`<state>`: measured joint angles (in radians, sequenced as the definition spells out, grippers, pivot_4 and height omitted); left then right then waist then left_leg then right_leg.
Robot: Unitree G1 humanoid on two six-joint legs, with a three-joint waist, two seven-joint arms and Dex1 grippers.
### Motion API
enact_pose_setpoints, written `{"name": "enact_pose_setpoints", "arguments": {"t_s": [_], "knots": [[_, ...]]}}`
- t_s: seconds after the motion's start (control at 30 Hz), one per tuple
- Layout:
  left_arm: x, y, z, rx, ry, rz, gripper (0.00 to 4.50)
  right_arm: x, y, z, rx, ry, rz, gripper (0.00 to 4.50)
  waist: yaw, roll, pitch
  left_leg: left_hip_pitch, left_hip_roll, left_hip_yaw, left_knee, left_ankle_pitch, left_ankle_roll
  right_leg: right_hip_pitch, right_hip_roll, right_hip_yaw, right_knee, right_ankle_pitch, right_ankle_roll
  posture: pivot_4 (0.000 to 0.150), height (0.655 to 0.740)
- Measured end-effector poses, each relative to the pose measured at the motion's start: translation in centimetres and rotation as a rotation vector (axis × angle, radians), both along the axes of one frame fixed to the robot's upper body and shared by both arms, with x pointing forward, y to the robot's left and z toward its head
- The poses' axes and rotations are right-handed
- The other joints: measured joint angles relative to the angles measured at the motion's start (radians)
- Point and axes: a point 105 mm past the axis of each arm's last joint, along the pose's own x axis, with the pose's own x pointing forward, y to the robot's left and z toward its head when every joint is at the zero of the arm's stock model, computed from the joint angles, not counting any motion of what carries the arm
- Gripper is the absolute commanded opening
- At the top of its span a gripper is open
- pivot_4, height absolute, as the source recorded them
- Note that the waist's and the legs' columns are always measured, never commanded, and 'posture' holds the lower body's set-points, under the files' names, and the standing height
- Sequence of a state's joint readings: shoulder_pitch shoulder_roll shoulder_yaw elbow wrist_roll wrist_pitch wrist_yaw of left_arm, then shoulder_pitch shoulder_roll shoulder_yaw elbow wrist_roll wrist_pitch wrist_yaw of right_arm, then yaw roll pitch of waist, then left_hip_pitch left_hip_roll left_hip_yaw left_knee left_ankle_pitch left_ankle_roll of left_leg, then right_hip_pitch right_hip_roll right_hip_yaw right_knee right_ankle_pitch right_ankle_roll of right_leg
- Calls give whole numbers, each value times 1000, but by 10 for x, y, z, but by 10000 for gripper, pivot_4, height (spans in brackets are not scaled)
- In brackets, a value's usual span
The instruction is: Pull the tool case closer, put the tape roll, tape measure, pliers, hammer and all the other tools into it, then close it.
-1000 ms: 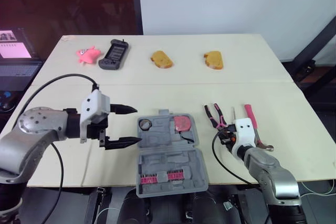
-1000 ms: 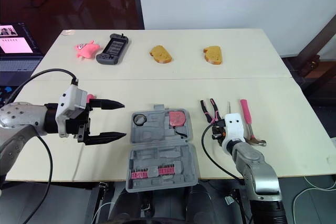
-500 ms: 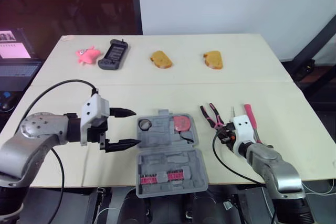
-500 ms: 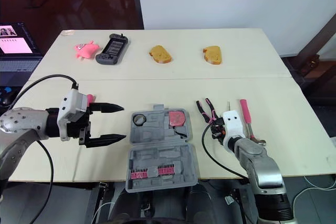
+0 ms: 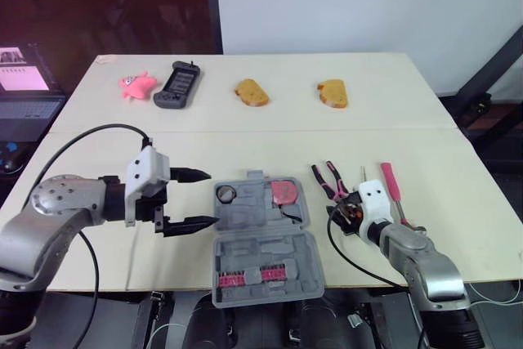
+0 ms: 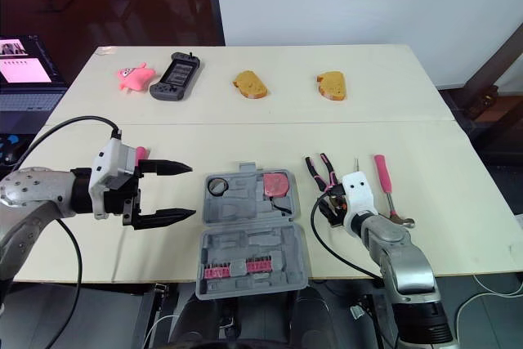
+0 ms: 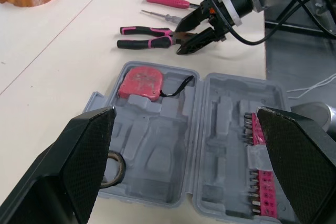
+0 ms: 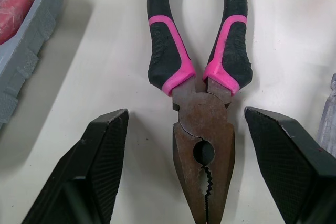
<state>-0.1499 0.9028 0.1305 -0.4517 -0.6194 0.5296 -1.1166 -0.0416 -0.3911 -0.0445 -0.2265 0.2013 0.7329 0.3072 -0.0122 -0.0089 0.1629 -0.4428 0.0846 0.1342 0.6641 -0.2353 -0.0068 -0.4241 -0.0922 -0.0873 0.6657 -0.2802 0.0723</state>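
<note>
**A:** Since a second ago the right gripper (image 8: pixel 185 124) has slid toward the case. The steel pliers with black-and-pink handles (image 5: pixel 330 181) have swung a little to the robot's left, and the left arm has sunk slightly.

**B:** Does it have the pliers?

**A:** No. Its fingers are spread wide, one on each side of the rusty head, with a gap to the metal on both sides. The pliers lie flat on the pale table (image 5: pixel 245 136), just right of the open grey plastic tool case (image 5: pixel 265 244).

**B:** And the left gripper (image 5: pixel 212 197)?

**A:** Also spread and empty, hovering just left of the case.

**B:** So which step is this?

**A:** The pliers, I'd say. The dark tape roll (image 5: pixel 226 194) and the pink tape measure (image 5: pixel 284 192) already sit in the far half of the case. The pink-handled hammer (image 5: pixel 390 179) and the thin clear-handled screwdriver (image 7: pixel 164 16) still lie on the table to the right of the pliers.

**B:** What does the next move call for?

**A:** Probably a small drop, then closing squarely on the head near the pivot. After that comes a lift and a short carry left to a moulded recess. The handles are splayed, so they may need turning and squeezing together to seat.
</note>
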Motion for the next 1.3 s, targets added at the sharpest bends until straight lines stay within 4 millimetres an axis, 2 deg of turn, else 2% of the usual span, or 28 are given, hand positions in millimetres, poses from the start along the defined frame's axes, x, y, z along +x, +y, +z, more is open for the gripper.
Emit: {"name": "enact_pose_setpoints", "arguments": {"t_s": [0.07, 0.17, 0.3, 0.57, 0.67, 0.8, 0.93, 1.03, 1.2, 1.3], "knots": [[0, 0, 0, 0, 0, 0, 45000, 0, -1, 0, 7, -3, -11, 37756, 0, 0, 0, 0, 0, 0, 0, 0, 0, 0, 0, 0, 0, 0, 0, 1500, 7188], [0, 0, 0, 0, -2, -1, 45000, 1, -2, 0, 12, -5, -24, 29643, 0, 0, 0, 0, 0, 0, 0, 0, 0, 0, 0, 0, 0, 0, 0, 1500, 7188], [0, 0, 1, -1, -8, -3, 45000, 1, -4, -1, 14, -5, -34, 10020, -1, 0, 0, 0, 0, 0, 0, 0, 0, 0, 0, 0, 0, 0, 0, 1500, 7188], [0, 5, -6, -6, 18, 14, 45000, 1, -6, 1, 14, -7, -28, 9696, 0, 0, 0, 0, 0, 0, 0, 0, 0, 0, 0, 0, 0, 0, 0, 1500, 7188], [0, 7, -8, -7, 17, 25, 45000, 2, -16, 7, -29, -5, -10, 9696, 1, 0, 0, 0, 0, 0, 0, 0, 0, 0, -1, 0, 0, 0, 0, 1500, 7188], [1, 17, -19, 3, 48, 75, 45000, 9, -31, 34, -105, -7, 68, 9696, -2, 1, 1, 0, 0, 0, 0, 0, 0, -1, 0, 0, 0, 0, 0, 1500, 7188], [-4, 28, -22, 5, 35, 113, 45000, 17, -28, 74, -230, -8, 297, 9696, -5, 4, 2, 0, 0, 0, -1, 0, 0, -2, -1, 1, 0, 0, 0, 1500, 7188], [-6, 39, -26, 9, 29, 148, 45000, 21, -15, 106, -307, -43, 476, 9696, -3, 4, 2, 0, 1, 0, -1, 0, 0, -2, 0, 0, 0, 0, 0, 1500, 7188], [-16, 61, -33, 12, 21, 225, 45000, 19, 37, 149, -384, 5, 884, 9696, -9, 5, 3, 0, 1, 1, -1, 0, 0, -4, -1, 1, 0, 0, -1, 1500, 7188], [-25, 69, -40, -3, 30, 272, 45000, 15, 60, 159, -425, 63, 1039, 9696, -4, 4, 3, -1, 1, 1, -1, -1, 1, -4, -2, 0, 0, 0, -1, 1500, 7188]]}}
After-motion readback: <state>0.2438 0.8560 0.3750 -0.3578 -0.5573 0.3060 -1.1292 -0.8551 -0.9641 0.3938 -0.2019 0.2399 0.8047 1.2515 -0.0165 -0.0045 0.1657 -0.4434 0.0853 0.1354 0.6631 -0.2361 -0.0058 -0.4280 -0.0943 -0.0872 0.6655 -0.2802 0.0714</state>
